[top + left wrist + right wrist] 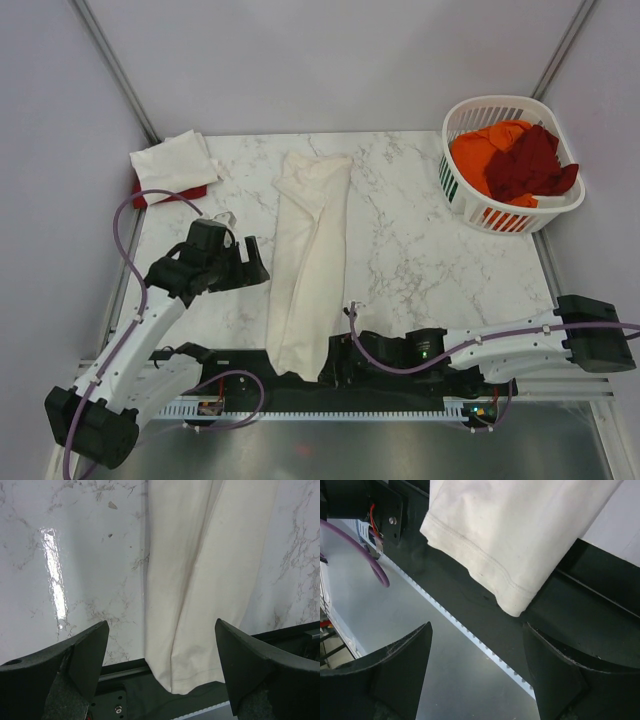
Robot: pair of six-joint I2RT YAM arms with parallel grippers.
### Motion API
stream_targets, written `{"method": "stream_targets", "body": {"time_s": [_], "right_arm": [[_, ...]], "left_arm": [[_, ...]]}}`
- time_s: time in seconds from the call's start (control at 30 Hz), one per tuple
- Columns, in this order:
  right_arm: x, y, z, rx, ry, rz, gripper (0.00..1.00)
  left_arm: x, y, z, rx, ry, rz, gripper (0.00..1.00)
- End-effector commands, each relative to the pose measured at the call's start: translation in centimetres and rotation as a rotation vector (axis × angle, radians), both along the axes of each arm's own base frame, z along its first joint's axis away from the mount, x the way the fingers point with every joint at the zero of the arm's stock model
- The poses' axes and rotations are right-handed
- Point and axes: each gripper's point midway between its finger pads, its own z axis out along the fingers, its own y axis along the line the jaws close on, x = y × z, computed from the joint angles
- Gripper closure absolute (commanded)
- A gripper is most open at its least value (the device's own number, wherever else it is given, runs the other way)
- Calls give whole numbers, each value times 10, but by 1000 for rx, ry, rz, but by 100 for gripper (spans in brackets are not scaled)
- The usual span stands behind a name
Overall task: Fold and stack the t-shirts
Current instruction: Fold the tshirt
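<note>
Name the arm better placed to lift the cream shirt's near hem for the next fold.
Right. The right claw, open, sits by the overhanging near hem of the cream t-shirt; the left claw, also open, hovers beside the shirt's middle.

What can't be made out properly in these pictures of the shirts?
- Top view: the red shirt in the far left corner lies mostly under the folded white shirt; only its edge shows.
- Top view: the basket wall, plus the orange shirt and maroon shirt on top, hide anything beneath.
- Both wrist views: the long cream shirt is cut off by the top edge, so its far end is unseen there.
</note>
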Motion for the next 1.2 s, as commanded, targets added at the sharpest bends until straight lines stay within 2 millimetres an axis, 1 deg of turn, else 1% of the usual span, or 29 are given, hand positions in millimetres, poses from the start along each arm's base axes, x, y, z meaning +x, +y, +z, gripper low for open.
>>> {"method": "stream_targets", "body": {"time_s": [0.0,0.1,0.2,0.23,0.27,0.3,0.37,0.5,0.57,0.6,0.63,0.7,0.8,0.83,0.87,0.93,0.97,1.0,1.03,1.07,1.13,1.17], "right_arm": [[2,-1,1,4,24,-56,19],[-2,2,-7,-52,39,-36,19],[0,5,-16,-84,53,-22,19],[0,6,-20,-89,59,-20,20],[2,9,-19,-69,67,-20,21],[1,8,-21,-70,80,-16,21],[5,9,-24,-68,92,-28,22],[5,12,-32,-75,115,-15,28],[4,13,-38,-91,121,-7,39],[5,15,-36,-88,123,-6,43],[4,15,-37,-89,124,-3,52],[4,13,-37,-89,124,-5,59],[7,10,-35,-82,116,-21,77],[8,10,-29,-61,112,-28,91],[14,5,-27,-65,94,-58,100],[22,-6,-21,-53,63,-104,100],[28,-15,-5,-23,47,-137,100],[37,-25,-2,-22,8,-183,100],[42,-29,16,30,-12,-203,100],[44,-43,12,-11,-20,-223,100],[49,-52,21,-1,-39,-246,100],[49,-55,21,-9,-40,-247,100]], "left_arm": [[5,-2,10,-29,-45,28,6],[5,-2,11,-31,-47,29,6],[4,-2,13,-31,-56,29,6],[4,-2,13,-33,-56,27,6],[4,-2,13,-33,-60,27,6],[4,-3,13,-34,-61,27,6],[3,-3,13,-33,-60,25,6],[2,-4,14,-33,-65,21,6],[2,-4,13,-33,-65,22,6],[2,-4,14,-31,-67,21,6],[2,-4,15,-34,-72,20,6],[1,-4,15,-32,-71,23,6],[0,-5,15,-33,-71,19,6],[-1,-6,15,-37,-69,15,6],[-4,-8,16,-51,-63,6,6],[-16,-23,17,-126,-18,-32,7],[-22,-28,18,-153,-8,-44,0],[-33,-35,14,-175,29,-56,0],[-39,-38,12,-179,45,-63,0],[-46,-40,9,-176,62,-67,0],[-61,-52,3,-179,93,-87,0],[-65,-56,-2,-172,115,-92,0]]}}
